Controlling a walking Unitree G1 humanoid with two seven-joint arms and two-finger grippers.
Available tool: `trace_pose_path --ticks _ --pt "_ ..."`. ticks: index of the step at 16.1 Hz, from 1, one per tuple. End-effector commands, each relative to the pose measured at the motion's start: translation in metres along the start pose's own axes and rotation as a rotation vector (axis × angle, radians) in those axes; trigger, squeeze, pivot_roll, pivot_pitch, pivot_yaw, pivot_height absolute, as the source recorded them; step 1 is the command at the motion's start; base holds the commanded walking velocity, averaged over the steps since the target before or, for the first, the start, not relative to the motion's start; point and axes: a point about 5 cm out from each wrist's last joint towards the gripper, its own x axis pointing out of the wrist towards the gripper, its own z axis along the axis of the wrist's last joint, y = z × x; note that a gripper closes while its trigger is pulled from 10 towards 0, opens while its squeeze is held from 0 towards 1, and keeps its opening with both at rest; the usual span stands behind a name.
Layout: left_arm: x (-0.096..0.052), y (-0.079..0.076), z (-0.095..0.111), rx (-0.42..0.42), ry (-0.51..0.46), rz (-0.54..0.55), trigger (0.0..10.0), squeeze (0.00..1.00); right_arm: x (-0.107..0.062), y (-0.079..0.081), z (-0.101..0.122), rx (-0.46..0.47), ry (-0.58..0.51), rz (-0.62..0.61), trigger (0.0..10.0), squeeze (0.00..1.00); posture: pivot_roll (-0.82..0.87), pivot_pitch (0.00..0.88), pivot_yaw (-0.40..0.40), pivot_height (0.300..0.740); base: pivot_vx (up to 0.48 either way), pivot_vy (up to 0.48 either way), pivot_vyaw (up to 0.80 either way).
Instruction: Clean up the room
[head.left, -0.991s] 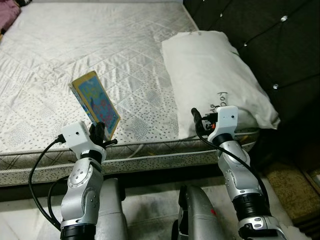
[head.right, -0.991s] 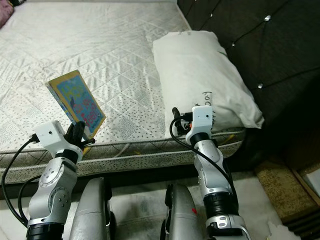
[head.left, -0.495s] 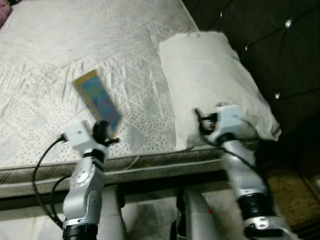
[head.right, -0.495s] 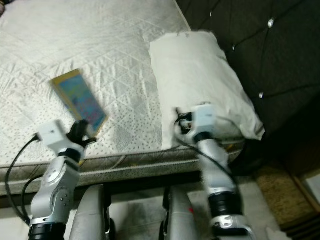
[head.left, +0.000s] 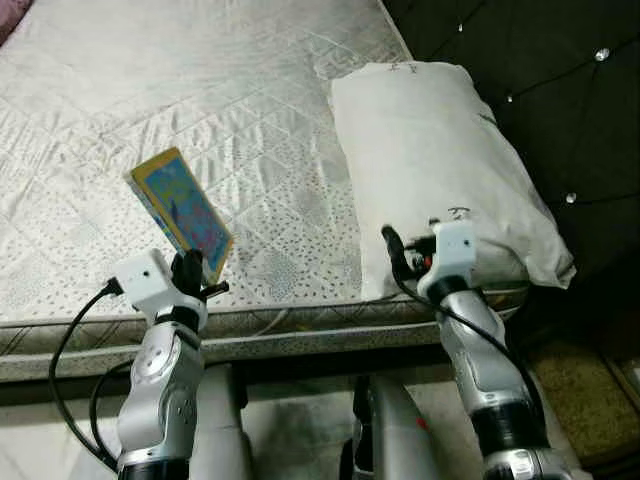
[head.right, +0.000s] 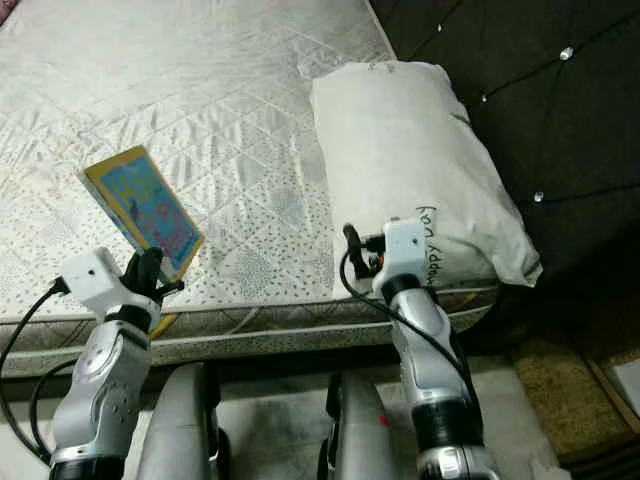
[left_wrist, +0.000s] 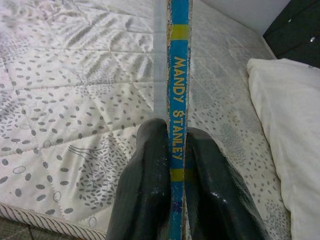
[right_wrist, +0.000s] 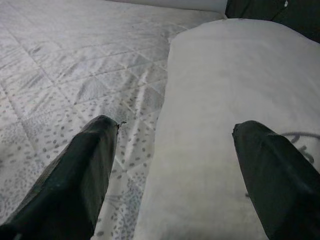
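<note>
The left claw (left_wrist: 175, 165) is gripping a colourful book (head.left: 182, 212) by its spine, holding it tilted above the mattress (head.left: 150, 100) edge at lower left. The right claw (right_wrist: 175, 170) is hovering open beside the white pillow (head.left: 440, 170) at centre right.

A bed with a white quilted mattress (head.left: 150, 110) filled the left and far area. A dark tufted headboard (head.left: 560, 90) with shiny buttons stood at the right. A white pillow (head.left: 440, 170) lay against it. A brown patterned rug (head.left: 585, 395) covered the near right floor.
</note>
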Motion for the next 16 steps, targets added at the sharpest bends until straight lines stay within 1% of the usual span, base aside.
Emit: trace_pose_path --ticks 1,3,4,5,6,7,8,9,11,14,15,16 --pt "-0.006 -0.015 -0.001 -0.064 -0.014 -0.013 10.0 0.0 -0.006 -0.001 0.0 0.0 0.008 0.01 10.0 0.0 -0.04 0.164 -0.063 0.561 0.0 0.0 0.0" --pt "-0.008 -0.017 0.002 -0.077 -0.027 -0.011 10.0 0.0 -0.012 -0.003 -0.003 -0.004 0.03 0.007 10.0 0.0 -0.05 0.188 -0.068 0.541 0.0 0.0 0.0" --pt "-0.007 -0.017 0.003 -0.08 -0.031 -0.009 10.0 0.0 -0.015 -0.004 -0.003 -0.007 0.034 0.005 10.0 0.0 -0.05 0.199 -0.071 0.541 0.0 0.0 0.0" --pt "-0.005 -0.015 0.002 -0.084 -0.022 0.0 10.0 0.0 -0.02 -0.007 -0.003 -0.015 0.038 -0.002 10.0 0.0 -0.06 0.211 -0.073 0.541 0.0 0.0 0.0" --pt "-0.003 -0.015 0.001 -0.088 -0.013 -0.004 10.0 0.0 -0.022 -0.009 -0.003 -0.022 0.041 -0.009 10.0 0.0 -0.07 0.216 -0.075 0.541 0.0 0.0 0.0" --pt "0.001 -0.018 0.001 -0.088 0.003 -0.007 10.0 0.0 -0.026 -0.012 -0.003 -0.028 0.045 -0.019 10.0 0.0 -0.08 0.22 -0.079 0.541 0.0 0.0 0.0" --pt "0.01 -0.027 0.003 -0.102 0.012 -0.033 10.0 0.0 -0.03 -0.016 -0.002 -0.041 0.052 -0.029 10.0 0.0 -0.09 0.225 -0.081 0.541 0.0 0.0 0.0" --pt "0.022 -0.04 0.009 -0.137 0.003 -0.075 10.0 0.0 -0.032 -0.019 -0.003 -0.052 0.06 -0.031 10.0 0.0 -0.1 0.23 -0.087 0.541 0.0 0.0 0.0" --pt "0.029 -0.056 0.013 -0.183 0.01 -0.124 10.0 0.0 -0.035 -0.021 0.0 -0.062 0.065 -0.03 10.0 0.0 -0.11 0.237 -0.093 0.541 0.0 0.0 0.0" --pt "0.038 -0.079 0.01 -0.281 0.073 -0.203 10.0 0.0 -0.04 -0.023 0.003 -0.085 0.075 -0.031 10.0 0.0 -0.14 0.249 -0.108 0.541 0.0 0.0 0.0" --pt "0.04 -0.087 0.004 -0.276 0.118 -0.235 10.0 0.0 -0.042 -0.024 0.004 -0.099 0.078 -0.033 10.0 0.0 -0.15 0.252 -0.112 0.541 0.0 0.0 0.0" --pt "0.041 -0.09 0.002 -0.276 0.13 -0.245 10.0 0.0 -0.042 -0.025 0.005 -0.102 0.079 -0.033 10.0 0.0 -0.16 0.252 -0.115 0.541 0.0 0.0 0.0"
